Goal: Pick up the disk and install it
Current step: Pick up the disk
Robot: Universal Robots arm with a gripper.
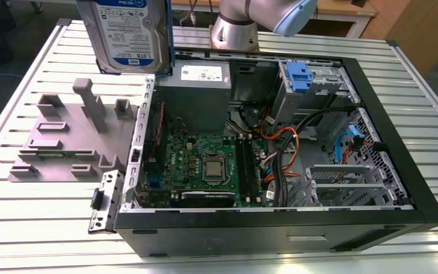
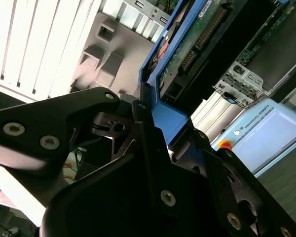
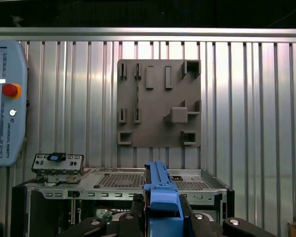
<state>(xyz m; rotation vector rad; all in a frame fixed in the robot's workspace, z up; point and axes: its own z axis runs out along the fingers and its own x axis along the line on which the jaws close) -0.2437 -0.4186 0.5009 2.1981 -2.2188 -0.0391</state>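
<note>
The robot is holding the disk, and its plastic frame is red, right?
Not quite. The gripper does hold the disk in its jaws, but the plastic frame is blue, not red. The first wrist view shows it.

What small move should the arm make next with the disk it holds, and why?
Probably carry the disk sideways, kept high, toward the metal drive cage inside the computer case. The gripper is shut on the disk's blue frame, and the disk hangs high by the case's edge at the exterior view's left, not yet at the cage.
</note>
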